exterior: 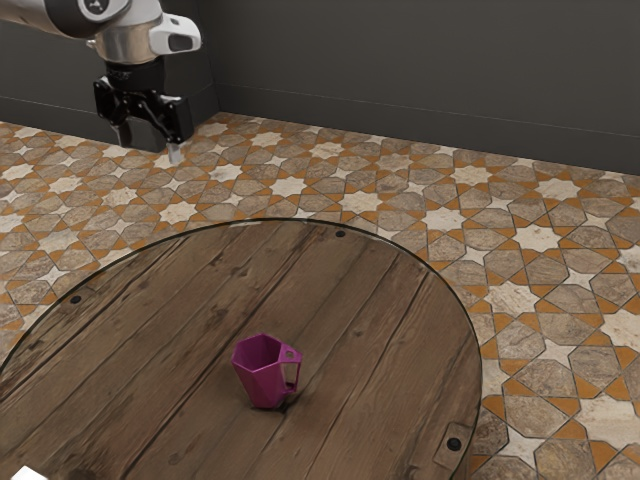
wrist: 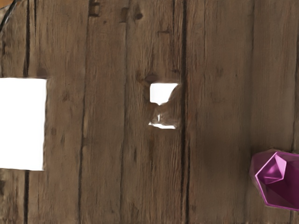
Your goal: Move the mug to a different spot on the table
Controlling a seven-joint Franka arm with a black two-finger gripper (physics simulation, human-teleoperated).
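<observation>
Light is soft and even, fairly bright on the floor [exterior: 520, 230] and worktop [exterior: 150, 330], while the wall [exterior: 420, 60] behind the fingers [exterior: 176, 150] is dark. Well below the fingers, the mug [exterior: 266, 371] throws only a faint, short shadow at its base, and its inner facets glow paler. In the wrist view two blown-out white patches [wrist: 21, 123] break the worktop, the smaller one [wrist: 163, 92] edged by a dim shadow.

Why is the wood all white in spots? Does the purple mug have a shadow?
Wrist view: a big white patch and a small one look washed out, no detail; cause unclear. Exterior view: the mug casts only a faint, soft shadow on the table.
</observation>
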